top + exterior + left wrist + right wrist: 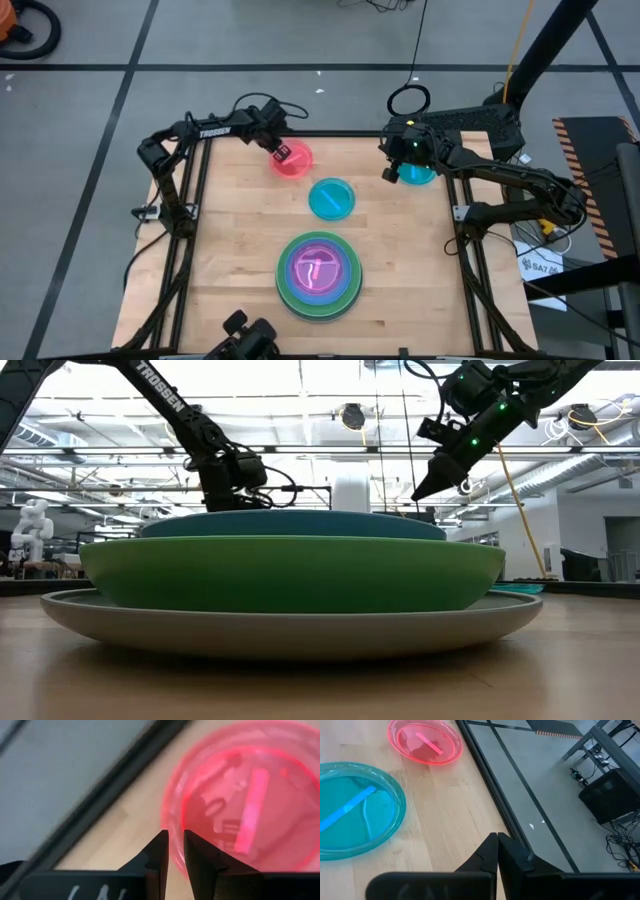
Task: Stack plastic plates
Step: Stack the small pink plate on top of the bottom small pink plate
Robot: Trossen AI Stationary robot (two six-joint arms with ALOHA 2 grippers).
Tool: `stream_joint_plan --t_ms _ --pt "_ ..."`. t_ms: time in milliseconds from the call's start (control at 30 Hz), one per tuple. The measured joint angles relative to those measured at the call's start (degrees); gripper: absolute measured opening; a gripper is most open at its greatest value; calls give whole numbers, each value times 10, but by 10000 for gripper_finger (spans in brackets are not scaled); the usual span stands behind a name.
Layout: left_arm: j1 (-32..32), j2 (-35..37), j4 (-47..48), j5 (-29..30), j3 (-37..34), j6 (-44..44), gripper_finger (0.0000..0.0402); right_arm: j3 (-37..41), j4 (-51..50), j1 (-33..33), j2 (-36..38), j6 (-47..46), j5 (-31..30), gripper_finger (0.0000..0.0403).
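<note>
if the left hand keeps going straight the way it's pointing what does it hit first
Most likely the near rim of the pink plate. The left hand points down at that edge, fingers slightly parted and the rim just ahead of the tips. Whether it is already touching cannot be told.

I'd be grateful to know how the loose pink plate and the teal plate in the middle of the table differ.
The pink plate lies at the table's far edge with the left gripper at its rim, fingers slightly parted; the teal plate lies nearer the middle with no gripper by it. They differ in colour. Both look translucent, round, similar in size, and rest flat on the table.
</note>
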State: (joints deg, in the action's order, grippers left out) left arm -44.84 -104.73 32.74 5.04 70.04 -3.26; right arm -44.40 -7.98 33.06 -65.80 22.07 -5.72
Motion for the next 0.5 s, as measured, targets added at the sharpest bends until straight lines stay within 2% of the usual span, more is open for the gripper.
stream_joint_plan --t_ms 233,500 --pt "-29 0 22 -22 0 -12 67 0 0 0 0 -2 0 4" --pt "-38 0 22 -109 0 1 68 0 0 0 0 -9 0 4"
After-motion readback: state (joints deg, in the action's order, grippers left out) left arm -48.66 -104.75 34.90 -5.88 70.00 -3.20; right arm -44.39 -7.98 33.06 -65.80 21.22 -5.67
